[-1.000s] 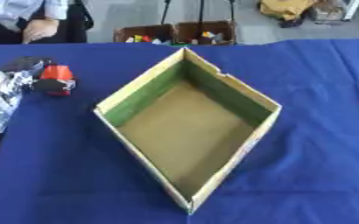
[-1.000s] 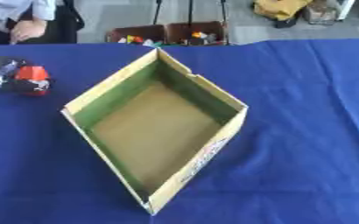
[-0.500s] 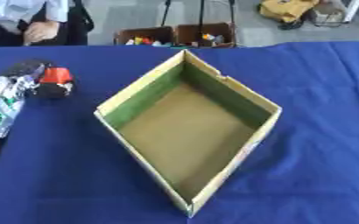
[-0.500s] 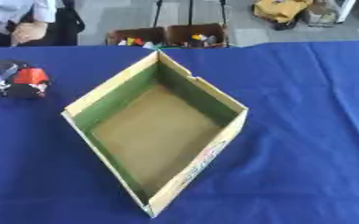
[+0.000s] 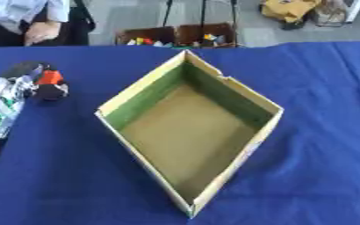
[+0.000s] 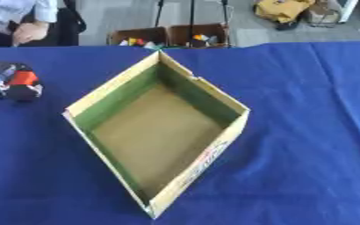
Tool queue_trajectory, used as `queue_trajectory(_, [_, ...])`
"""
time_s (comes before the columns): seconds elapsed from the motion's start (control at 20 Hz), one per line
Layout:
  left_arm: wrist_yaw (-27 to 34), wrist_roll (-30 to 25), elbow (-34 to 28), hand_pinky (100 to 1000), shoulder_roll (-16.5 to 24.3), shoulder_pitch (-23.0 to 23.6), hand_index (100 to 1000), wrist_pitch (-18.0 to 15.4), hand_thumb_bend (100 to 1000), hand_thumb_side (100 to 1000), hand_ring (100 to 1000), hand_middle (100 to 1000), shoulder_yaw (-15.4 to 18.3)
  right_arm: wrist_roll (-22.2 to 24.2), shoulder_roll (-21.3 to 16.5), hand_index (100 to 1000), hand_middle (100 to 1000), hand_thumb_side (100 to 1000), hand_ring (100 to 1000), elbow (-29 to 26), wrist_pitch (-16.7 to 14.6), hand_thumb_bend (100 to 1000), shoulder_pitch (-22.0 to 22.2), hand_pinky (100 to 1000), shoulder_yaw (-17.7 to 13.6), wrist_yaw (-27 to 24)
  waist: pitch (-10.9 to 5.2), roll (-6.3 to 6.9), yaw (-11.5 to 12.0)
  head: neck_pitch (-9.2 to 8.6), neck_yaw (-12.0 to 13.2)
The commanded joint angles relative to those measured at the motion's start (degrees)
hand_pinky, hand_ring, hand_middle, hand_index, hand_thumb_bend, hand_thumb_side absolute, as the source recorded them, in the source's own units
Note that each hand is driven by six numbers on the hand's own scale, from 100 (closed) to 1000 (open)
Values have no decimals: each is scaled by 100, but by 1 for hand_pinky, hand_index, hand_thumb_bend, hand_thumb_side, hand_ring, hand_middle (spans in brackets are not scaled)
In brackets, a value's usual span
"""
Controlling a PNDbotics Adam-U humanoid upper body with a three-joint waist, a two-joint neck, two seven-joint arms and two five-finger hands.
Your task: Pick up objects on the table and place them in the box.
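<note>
Since the earlier frame, the left hand (image 5: 14,94) has barely moved at the table's left side, staying by the red-and-black object (image 5: 51,84). Whether its fingers clasp the object or merely touch it cannot be told. Open cardboard box (image 5: 191,132) sits centrally on the blue tablecloth (image 5: 321,110), interior bare.

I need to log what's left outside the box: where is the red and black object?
The red and black object sits on the blue table at far left, left of the cardboard box, by the robot's left hand.
</note>
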Motion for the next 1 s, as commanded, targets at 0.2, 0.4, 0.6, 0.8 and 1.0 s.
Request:
queue_trajectory(0.2, [104, 25, -41, 258, 145, -93, 878, 119, 100, 372, 519, 752, 51, -50, -87, 795, 713, 723, 736, -101, -1, 100, -31, 784, -76, -18, -122, 3, 8, -47, 5])
queue_trajectory(0.4, [66, 80, -45, 320, 161, -90, 851, 172, 100, 349, 554, 799, 29, -60, -81, 793, 711, 719, 736, -101, -9, 100, -30, 784, -81, -25, -141, 7, 14, -40, -5])
queue_trajectory(0.6, [-117, 227, -91, 324, 168, -99, 847, 203, 100, 342, 551, 813, 2, -73, -74, 791, 710, 717, 736, -101, -14, 100, -16, 785, -87, -36, -161, 10, 14, -22, -7])
queue_trajectory(0.8, [-212, 271, -231, 325, 206, -142, 847, 163, 100, 343, 550, 817, -26, -81, -76, 791, 709, 714, 736, -101, -17, 100, 0, 785, -89, -45, -208, 16, 35, 20, -31])
queue_trajectory(1.0, [-238, 257, -426, 324, 254, -172, 848, 128, 100, 341, 545, 818, -45, -80, -73, 790, 708, 711, 736, -101, -26, 100, 21, 786, -90, -55, -283, 30, 58, 71, -53])
